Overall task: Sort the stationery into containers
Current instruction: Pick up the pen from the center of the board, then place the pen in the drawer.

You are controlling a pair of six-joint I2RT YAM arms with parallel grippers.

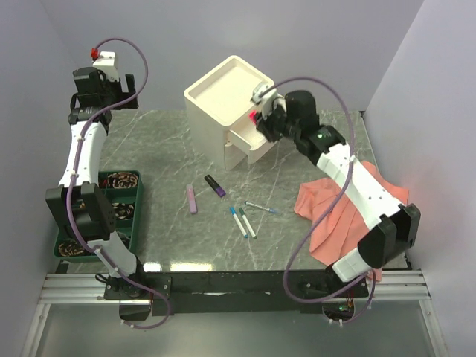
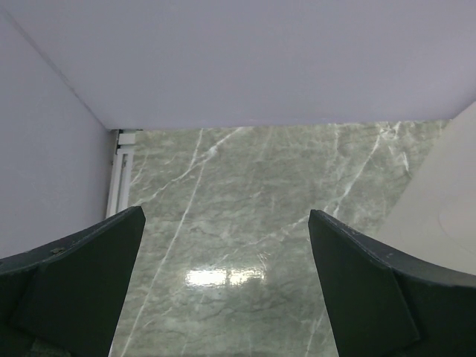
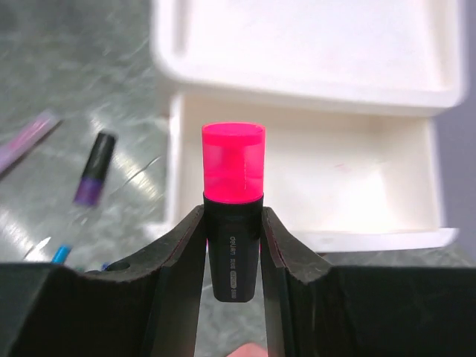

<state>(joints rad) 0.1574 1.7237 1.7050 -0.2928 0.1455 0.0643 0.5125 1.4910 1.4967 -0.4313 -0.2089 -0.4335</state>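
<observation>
1. Gripped pink highlighter (image 3: 233, 167) tilted in right hand (image 3: 232, 223), at the pulled-out drawer (image 3: 357, 178).
2. Held left hand (image 2: 227, 216) wide open, empty.
3. Risked dropping it short onto the desk (image 3: 67, 67) if released before clearing the rim.

The left arm (image 1: 82, 149) bends at the elbow and reaches far forward; its wrist carries the left gripper (image 2: 224, 216) level, both fingers spread wide with nothing between them; the right arm (image 1: 349, 175) stretches forward and inward, wrist tipped down; the right gripper (image 3: 233, 216) has its fingers (image 3: 178, 256) pressed on either side of a pink-capped marker (image 3: 233, 160); the cap sticks out ahead of the fingertips.
</observation>
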